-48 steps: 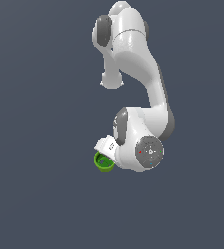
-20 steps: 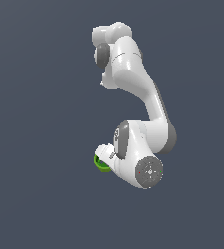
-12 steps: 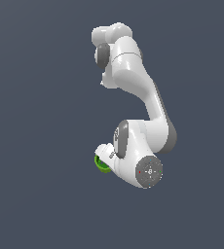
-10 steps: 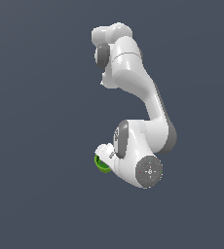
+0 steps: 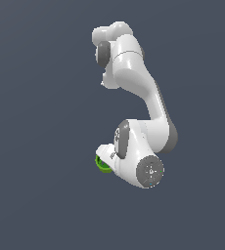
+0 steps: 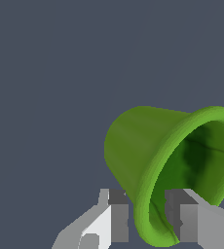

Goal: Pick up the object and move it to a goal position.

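Exterior view: white Panda arm (image 5: pixel 134 78) folded down against a flat dark grey-blue backdrop, no table edge or surface visible. Wrist end sits low, with the round joint cap (image 5: pixel 150 172) facing the camera. The gripper (image 5: pixel 104 157) pokes out toward the exterior view's left of the wrist body, mostly hidden by it. The green cup (image 5: pixel 102 164) shows only as a small bright green sliver at the gripper tip, touching it, nothing seen under it. Wrist view: cup (image 6: pixel 167 170) fills much of the picture, bright green outside, darker green inside, lying tilted on its side relative to the camera with the open mouth turned partly toward the lens. Gripper (image 6: pixel 148 219) has one grey finger pad (image 6: pixel 118 216) on the outer wall and the other finger (image 6: pixel 182 216) inside the mouth, so the jaws are narrow and pinch the cup's rim wall between them. Rim edge sits between the two pads, both look in contact. Cup is held in the air by the gripper, background behind it plain grey-blue, no goal marker seen in either view.
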Motion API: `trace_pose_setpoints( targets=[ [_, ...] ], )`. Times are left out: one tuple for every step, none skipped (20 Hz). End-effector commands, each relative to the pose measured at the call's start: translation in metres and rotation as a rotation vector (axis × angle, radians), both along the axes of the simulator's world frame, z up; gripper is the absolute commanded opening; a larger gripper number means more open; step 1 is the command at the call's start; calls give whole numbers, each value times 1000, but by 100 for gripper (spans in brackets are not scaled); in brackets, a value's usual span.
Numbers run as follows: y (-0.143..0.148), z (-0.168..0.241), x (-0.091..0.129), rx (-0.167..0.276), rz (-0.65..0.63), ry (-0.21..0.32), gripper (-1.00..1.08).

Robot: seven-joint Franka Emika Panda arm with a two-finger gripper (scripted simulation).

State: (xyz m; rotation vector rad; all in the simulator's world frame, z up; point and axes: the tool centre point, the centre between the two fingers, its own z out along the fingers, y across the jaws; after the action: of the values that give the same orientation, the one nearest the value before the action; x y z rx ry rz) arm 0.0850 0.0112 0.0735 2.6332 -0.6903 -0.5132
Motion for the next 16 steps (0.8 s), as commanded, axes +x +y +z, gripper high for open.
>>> trace_pose_setpoints(
  targets=[
    [1, 2, -1, 0, 1, -1, -100],
    [2, 2, -2, 0, 1, -1, -100],
    [2, 3, -2, 0, 1, -1, -100],
    [3, 4, -3, 0, 1, -1, -100],
    [4, 5, -4, 0, 1, -1, -100],
    [5, 6, -5, 0, 1, -1, -100],
    [6, 7, -7, 0, 1, -1, -100],
    [7, 8, -8, 1, 1, -1, -100],
    [9, 10, -10, 1, 1, -1, -100],
    [10, 11, -12, 1, 1, -1, -100],
    [12, 13, -14, 1, 1, -1, -100],
    [14, 15, -16, 1, 1, -1, -100],
    [16, 18, -18, 1, 1, -1, -100],
    [18, 20, -21, 1, 1, -1, -100],
    [20, 22, -23, 1, 1, -1, -100],
    [23, 25, -26, 1, 1, -1, -100]
  ],
)
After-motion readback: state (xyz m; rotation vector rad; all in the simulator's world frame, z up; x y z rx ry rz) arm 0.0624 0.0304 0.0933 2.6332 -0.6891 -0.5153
